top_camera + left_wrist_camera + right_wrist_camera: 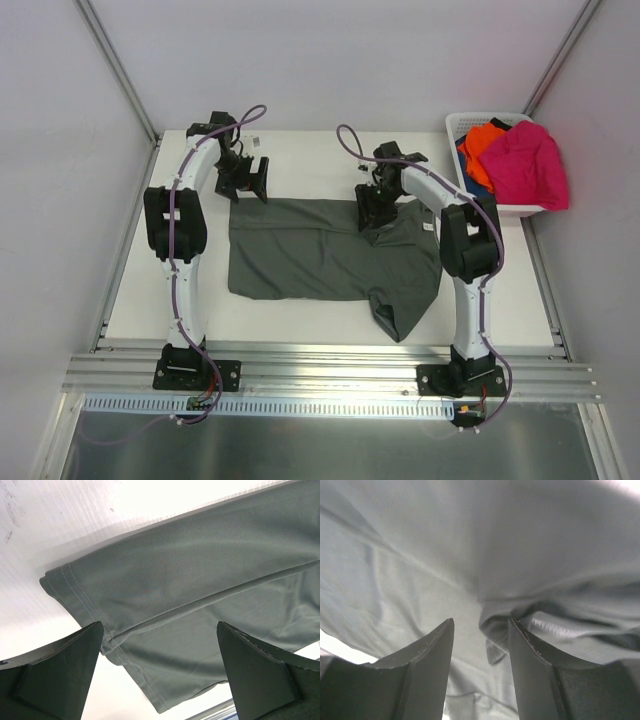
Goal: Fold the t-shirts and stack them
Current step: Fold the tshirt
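Note:
A large dark grey-green t-shirt (320, 250) lies spread on the white table, one sleeve trailing toward the near right. My left gripper (247, 180) is open and empty, just above the shirt's far left corner; the left wrist view shows that hemmed corner (165, 605) between its wide-apart fingers. My right gripper (373, 212) is low over the shirt's far right part, open, with a bunched fold of cloth (495, 630) between its fingers, which do not pinch it. A magenta-pink shirt (525, 165), an orange shirt (483, 140) and a blue shirt (472, 180) lie in the basket.
A white lattice basket (470, 122) stands at the table's far right corner. Grey walls close in the left, back and right. A metal rail (330, 375) with both arm bases runs along the near edge.

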You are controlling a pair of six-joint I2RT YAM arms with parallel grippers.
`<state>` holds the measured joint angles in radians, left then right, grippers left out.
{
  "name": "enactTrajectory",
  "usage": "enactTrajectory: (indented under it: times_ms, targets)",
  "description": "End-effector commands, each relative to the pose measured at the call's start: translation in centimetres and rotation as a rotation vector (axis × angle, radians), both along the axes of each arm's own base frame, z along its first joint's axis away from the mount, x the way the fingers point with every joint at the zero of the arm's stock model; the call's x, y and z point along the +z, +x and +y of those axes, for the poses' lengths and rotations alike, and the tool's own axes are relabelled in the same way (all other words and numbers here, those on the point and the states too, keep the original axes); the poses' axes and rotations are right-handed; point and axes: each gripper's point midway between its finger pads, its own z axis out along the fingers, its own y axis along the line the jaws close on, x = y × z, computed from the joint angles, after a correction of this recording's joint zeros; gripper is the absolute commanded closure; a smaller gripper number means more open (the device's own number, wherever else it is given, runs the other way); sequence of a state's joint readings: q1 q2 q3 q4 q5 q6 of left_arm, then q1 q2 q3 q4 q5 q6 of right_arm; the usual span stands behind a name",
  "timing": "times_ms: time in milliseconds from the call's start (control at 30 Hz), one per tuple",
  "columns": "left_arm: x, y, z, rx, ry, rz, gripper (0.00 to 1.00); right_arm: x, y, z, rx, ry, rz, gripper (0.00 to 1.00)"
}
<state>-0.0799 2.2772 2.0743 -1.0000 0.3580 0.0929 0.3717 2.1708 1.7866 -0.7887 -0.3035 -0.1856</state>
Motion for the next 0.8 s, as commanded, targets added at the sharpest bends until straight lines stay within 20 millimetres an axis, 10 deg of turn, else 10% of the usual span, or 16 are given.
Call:
enactTrajectory:
  times_ms: [0,300,767]
  targets:
    - [3.3,0.7,-0.7,-0.011,-0.022,-0.079,0.02,3.4,-2.4,0.9,0.021,0.031,-0.022,0.49]
    - [4.2,0.8,-1.0,-0.013,-0.035,-0.096,0.01,4.5,-5.6,1.9,0.024,0.046,-0.01,0.46]
    - [4.3,0.9,-1.3,-0.014,-0.043,-0.098,0.01,3.4,-2.3,-1.6,0.042,-0.061,-0.107,0.46]
